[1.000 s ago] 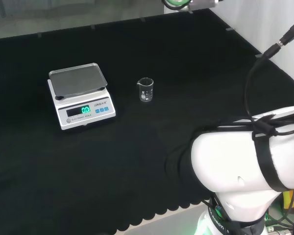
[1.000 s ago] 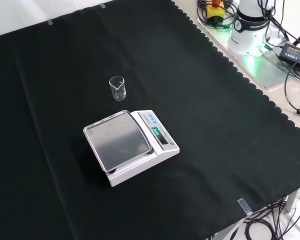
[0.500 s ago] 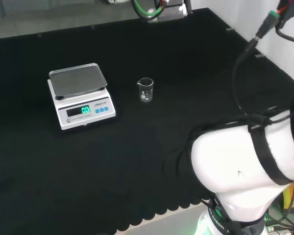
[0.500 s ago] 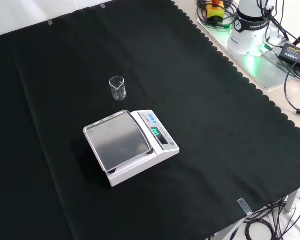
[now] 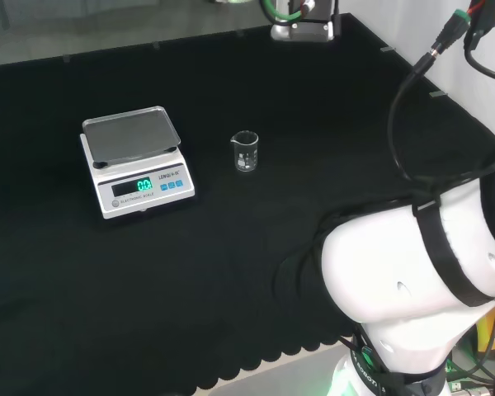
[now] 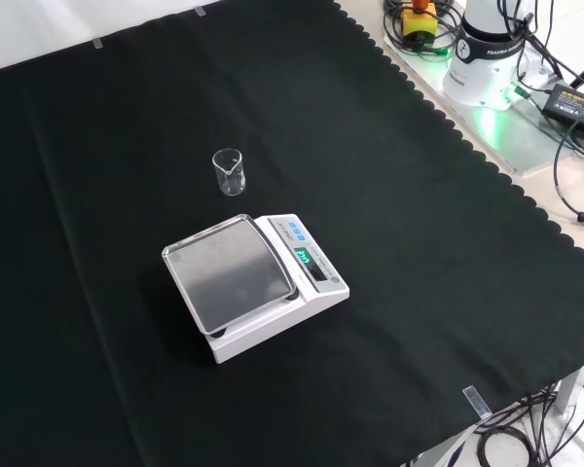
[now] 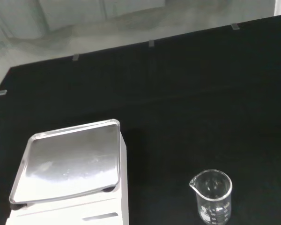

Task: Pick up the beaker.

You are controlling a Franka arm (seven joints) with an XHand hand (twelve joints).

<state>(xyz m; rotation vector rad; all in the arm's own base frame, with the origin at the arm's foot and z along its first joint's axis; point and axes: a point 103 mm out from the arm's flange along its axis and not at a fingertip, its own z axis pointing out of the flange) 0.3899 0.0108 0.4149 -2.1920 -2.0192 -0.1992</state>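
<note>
beaker (image 5: 245,152) stood empty beside scale (image 5: 137,171) on worktop (image 5: 313,124) | robot hand: couldn't tell its state | risk: clear glass, a misjudged reach could tip it

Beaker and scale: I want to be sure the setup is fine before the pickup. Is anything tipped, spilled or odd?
Nothing stands out. The beaker stands upright on the black cloth, apart from the scale, and looks empty. The scale sits flat with a bare pan.
</note>
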